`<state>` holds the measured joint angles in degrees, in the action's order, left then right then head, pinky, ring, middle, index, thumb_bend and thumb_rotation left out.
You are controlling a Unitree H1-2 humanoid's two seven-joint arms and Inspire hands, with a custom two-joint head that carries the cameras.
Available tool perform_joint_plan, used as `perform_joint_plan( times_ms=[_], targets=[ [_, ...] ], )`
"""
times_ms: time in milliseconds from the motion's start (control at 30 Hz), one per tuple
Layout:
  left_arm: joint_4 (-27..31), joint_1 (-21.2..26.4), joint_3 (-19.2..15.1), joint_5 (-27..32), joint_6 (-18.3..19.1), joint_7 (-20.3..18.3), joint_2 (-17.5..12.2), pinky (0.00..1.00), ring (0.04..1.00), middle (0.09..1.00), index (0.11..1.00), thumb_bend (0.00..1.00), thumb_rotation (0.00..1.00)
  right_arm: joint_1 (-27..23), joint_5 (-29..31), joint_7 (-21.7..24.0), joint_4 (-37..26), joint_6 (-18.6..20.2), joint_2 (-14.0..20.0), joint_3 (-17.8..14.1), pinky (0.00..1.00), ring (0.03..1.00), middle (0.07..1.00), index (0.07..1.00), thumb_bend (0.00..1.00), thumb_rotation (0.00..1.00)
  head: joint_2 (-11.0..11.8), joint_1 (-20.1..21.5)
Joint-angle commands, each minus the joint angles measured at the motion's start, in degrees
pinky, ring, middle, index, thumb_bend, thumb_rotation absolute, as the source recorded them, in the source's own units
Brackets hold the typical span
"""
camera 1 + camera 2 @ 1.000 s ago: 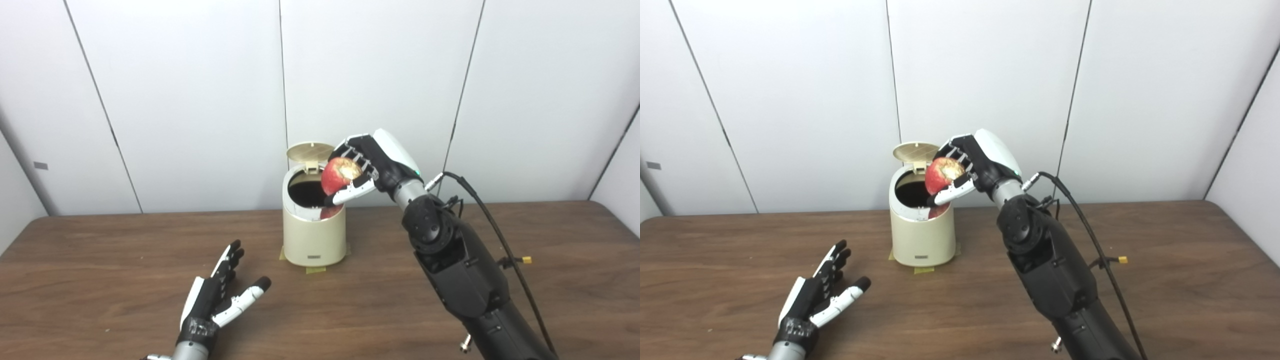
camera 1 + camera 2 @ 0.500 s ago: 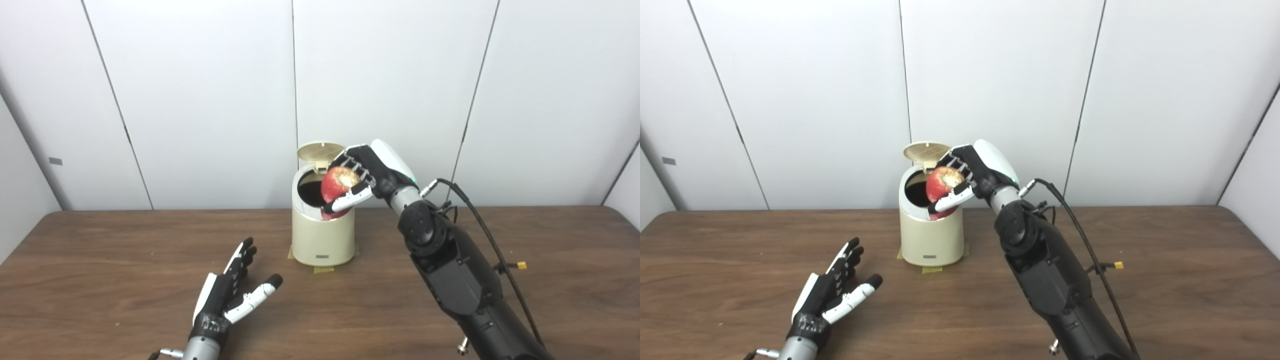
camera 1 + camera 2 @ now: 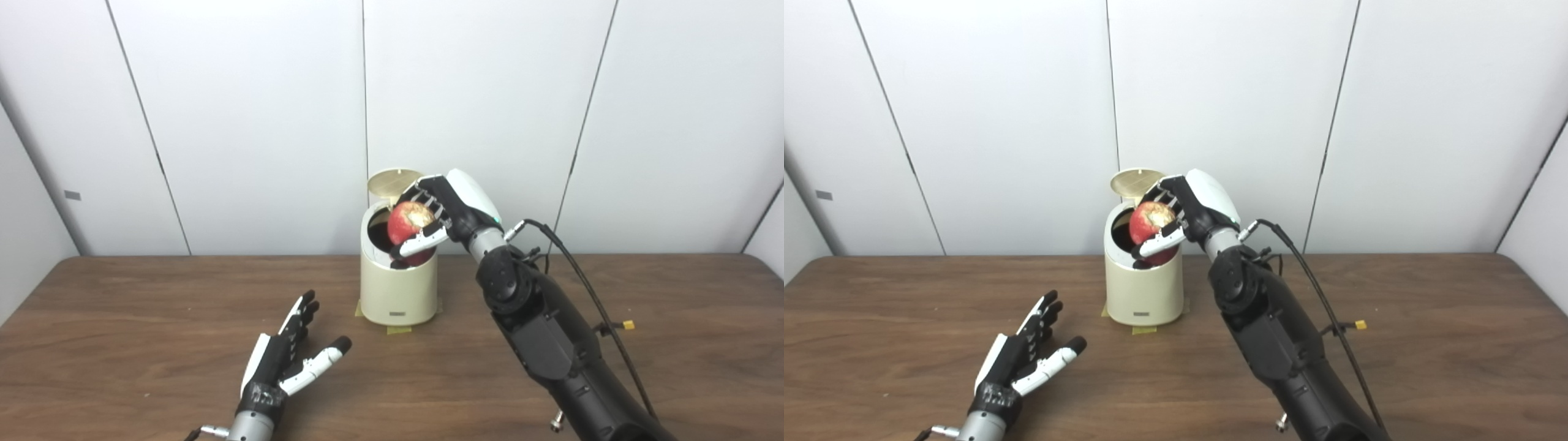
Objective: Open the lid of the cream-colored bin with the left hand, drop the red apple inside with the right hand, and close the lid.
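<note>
The cream-colored bin [image 3: 398, 294] stands at the back middle of the wooden table, with its round lid [image 3: 394, 179] tipped up behind the dark opening. My right hand [image 3: 450, 205] is shut on the red apple [image 3: 409, 222], which has a pale bitten patch, and holds it over the bin's right rim, partly above the opening. My left hand [image 3: 288, 361] is open and empty, resting low over the table in front and to the left of the bin. The same scene shows in the right eye view, with the apple [image 3: 1150, 222] over the bin [image 3: 1144, 294].
Strips of yellow tape [image 3: 398, 329] mark the bin's base on the table [image 3: 122, 343]. A black cable [image 3: 588, 294] with a small yellow connector [image 3: 628, 325] runs along my right arm. White wall panels stand behind the table.
The camera has shifted, so the whole picture moved to the right. My right hand has carried the apple a little left and down, closer over the bin's opening. The left hand stays open.
</note>
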<state>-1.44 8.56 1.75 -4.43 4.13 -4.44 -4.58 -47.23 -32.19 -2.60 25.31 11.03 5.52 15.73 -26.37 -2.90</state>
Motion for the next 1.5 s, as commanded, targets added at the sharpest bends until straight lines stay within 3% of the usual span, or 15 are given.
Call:
perform_joint_plan(
  times_ms=[0,133,267,333,367,400,467,933,1200,1400,1467],
  targets=[
    [1.4,2.2,-0.1,0.4,-1.6,0.2,0.0,1.00,0.992,0.967,1.000,0.83,0.44,-4.3,-0.5,-2.3,0.1,-3.0,0.2,-0.1,0.25,0.344,0.464,0.561,0.50,0.00,0.0,-0.1],
    [1.5,2.2,0.1,0.1,-1.5,0.3,0.0,1.00,0.983,0.964,1.000,0.82,0.44,-4.5,-0.5,-3.0,1.7,-4.6,0.4,0.0,0.26,0.353,0.473,0.559,0.51,0.00,0.0,-0.2],
    [1.6,2.2,0.1,0.5,-1.5,0.1,0.1,1.00,0.979,0.966,1.000,0.82,0.44,-4.8,-2.9,-2.4,2.2,-3.6,1.2,1.8,0.37,0.474,0.486,0.508,0.53,0.00,-0.1,-0.2],
    [1.5,2.2,0.1,0.5,-1.5,0.1,0.1,1.00,0.982,0.965,1.000,0.82,0.44,-4.8,-3.3,-2.2,1.9,-3.0,1.4,2.4,0.39,0.513,0.620,0.499,0.52,0.11,-0.1,-0.2],
    [1.6,2.2,0.1,0.5,-1.5,0.1,0.1,1.00,0.983,0.965,1.000,0.82,0.43,-4.8,-3.3,-2.1,1.8,-2.8,1.5,2.5,0.40,0.523,0.647,0.568,0.71,0.12,-0.2,-0.2],
    [1.6,2.2,0.1,0.4,-1.5,0.1,0.0,1.00,0.984,0.965,1.000,0.82,0.43,-4.7,-3.3,-2.0,1.7,-2.8,1.5,2.6,0.39,0.524,0.661,0.611,0.83,0.13,-0.2,-0.2],
    [1.6,2.1,0.3,0.1,-1.7,-0.1,-0.2,1.00,0.984,0.965,1.000,0.82,0.44,-4.6,-3.0,-0.8,1.2,-2.7,1.6,2.8,0.39,0.522,0.676,0.633,0.88,0.13,-0.2,-0.1],
    [0.6,2.7,0.4,0.9,-2.5,-1.4,-1.0,0.99,0.972,0.967,1.000,0.82,0.46,-4.5,-2.7,4.6,0.2,-1.7,2.1,3.9,0.38,0.526,0.718,0.655,0.87,0.10,0.0,0.4],
    [0.3,2.7,0.4,1.4,-3.0,-2.0,-1.4,0.99,0.973,0.969,1.000,0.82,0.45,-3.0,-2.2,4.9,-2.0,-2.5,2.6,3.5,0.38,0.530,0.725,0.650,0.87,0.09,0.1,0.5],
    [-0.1,2.8,0.4,1.0,-3.4,-2.2,-1.6,1.00,0.975,0.968,1.000,0.83,0.45,-1.9,-3.1,5.9,-5.1,-0.5,3.1,3.6,0.39,0.564,0.730,0.662,0.87,0.11,-0.1,0.6],
    [-0.1,2.7,0.4,1.1,-3.4,-2.3,-1.6,1.00,0.976,0.967,1.000,0.82,0.45,-1.6,-3.5,6.4,-5.5,0.0,3.3,3.7,0.44,0.628,0.761,0.678,0.88,0.13,-0.2,0.6]
  ],
)
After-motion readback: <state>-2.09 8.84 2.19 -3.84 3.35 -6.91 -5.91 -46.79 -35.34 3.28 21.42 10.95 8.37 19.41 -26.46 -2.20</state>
